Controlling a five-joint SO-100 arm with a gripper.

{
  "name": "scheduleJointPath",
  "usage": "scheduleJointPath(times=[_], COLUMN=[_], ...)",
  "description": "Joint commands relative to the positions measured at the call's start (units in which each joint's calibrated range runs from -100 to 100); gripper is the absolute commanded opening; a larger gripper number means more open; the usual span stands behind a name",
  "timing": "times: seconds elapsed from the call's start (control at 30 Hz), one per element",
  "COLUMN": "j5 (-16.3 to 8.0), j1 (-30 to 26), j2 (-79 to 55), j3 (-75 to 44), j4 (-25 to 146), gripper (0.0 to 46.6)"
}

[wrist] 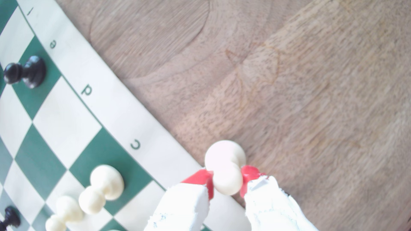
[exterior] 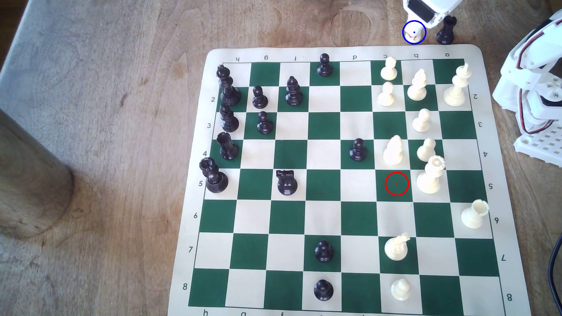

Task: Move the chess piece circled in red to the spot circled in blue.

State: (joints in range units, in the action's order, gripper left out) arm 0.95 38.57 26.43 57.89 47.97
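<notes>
Pawn sat off the mat, on the table just past the mat's far edge near the b file, inside the blue ring. Gripper pinched it at the collar, one finger each side. A rook stood just to the exterior view's right of the pawn, also off the mat. Red ring lay on the c5 square, nothing in it, with the queen just beside it on the exterior view's right and a bishop on the square behind, c4. Arm base stood off the mat's right edge in the exterior view.
</notes>
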Motion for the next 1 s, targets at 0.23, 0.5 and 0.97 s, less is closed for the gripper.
scheduleJointPath(times=[0.23, 0.5, 0.97], j5=[0.49, 0.83, 1.12], j1=[0.66, 0.19, 0.11], j2=[0.14, 0.39, 2.26], j3=[-0.86, -0.59, -1.49], j4=[-0.71, 0.60, 3.30], gripper=[0.4, 0.4, 12.5])
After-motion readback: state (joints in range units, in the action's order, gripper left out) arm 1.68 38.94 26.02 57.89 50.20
